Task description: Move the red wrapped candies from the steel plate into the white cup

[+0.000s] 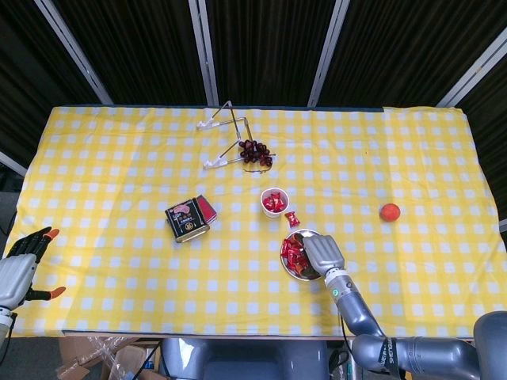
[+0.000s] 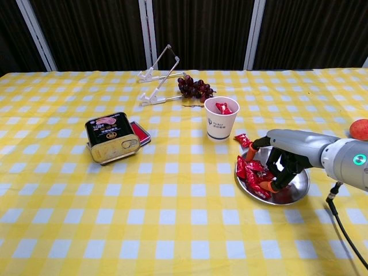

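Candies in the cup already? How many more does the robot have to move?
Some are done: red candies show inside the white cup. Right now the right hand is down over the steel plate, its fingers among the pile of candies; whether it holds one I cannot tell. Left to do: that pile, too bunched to count, plus one stray candy on the cloth beside the cup.

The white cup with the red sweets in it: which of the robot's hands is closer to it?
The right hand. It is over the steel plate just beside the white cup; the left hand hangs off the table's near left corner.
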{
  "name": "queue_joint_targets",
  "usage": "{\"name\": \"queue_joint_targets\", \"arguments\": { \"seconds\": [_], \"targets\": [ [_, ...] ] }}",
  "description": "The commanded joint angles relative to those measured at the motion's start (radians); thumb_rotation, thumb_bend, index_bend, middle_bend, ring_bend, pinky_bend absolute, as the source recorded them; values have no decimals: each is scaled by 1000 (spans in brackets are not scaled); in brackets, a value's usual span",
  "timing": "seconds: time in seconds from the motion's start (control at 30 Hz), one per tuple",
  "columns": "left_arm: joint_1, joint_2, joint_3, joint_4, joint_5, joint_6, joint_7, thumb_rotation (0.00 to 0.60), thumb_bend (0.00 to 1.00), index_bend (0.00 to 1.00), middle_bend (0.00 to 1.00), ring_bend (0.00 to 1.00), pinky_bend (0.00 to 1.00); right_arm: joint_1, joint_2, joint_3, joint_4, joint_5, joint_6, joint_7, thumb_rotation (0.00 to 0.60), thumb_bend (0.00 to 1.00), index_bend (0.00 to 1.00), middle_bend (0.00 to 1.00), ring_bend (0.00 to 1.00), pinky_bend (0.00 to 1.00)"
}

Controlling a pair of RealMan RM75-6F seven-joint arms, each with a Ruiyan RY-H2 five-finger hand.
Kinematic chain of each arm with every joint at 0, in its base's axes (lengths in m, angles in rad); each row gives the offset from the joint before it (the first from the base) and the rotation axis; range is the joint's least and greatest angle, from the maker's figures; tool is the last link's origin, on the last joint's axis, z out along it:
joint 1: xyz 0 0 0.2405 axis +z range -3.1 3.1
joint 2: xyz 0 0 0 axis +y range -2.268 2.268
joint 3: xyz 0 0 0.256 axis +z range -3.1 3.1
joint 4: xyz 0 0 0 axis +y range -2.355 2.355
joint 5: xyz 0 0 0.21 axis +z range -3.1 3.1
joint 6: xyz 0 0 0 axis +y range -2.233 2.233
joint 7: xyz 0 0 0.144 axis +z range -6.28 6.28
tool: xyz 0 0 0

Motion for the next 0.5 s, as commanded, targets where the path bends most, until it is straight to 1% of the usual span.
{"name": "queue_joint_targets", "arguments": {
  "seconds": [0.03, 0.17, 0.23, 0.43, 0.5],
  "targets": [
    [0, 0, 0, 0, 0, 0, 1, 600, 84, 0, 0, 0, 0, -3, -3, -1, 7, 0, -4, 5, 600, 331, 326, 768, 907, 947],
    [0, -1, 0, 0, -1, -1, 2, 600, 84, 0, 0, 0, 0, -5, -7, 0, 11, -9, -7, 12, 600, 332, 374, 768, 907, 947],
    [0, -1, 0, 0, -1, 0, 3, 600, 84, 0, 0, 0, 0, -6, -10, 1, 13, -14, -9, 16, 600, 341, 424, 768, 907, 947],
    [0, 0, -1, 0, -1, 0, 2, 600, 84, 0, 0, 0, 0, -10, -26, 4, 31, -25, -16, 31, 600, 424, 583, 768, 907, 947],
    [0, 0, 0, 0, -1, 0, 1, 600, 84, 0, 0, 0, 0, -12, -30, 6, 38, -25, -17, 36, 600, 443, 604, 768, 906, 947]
  ]
}}
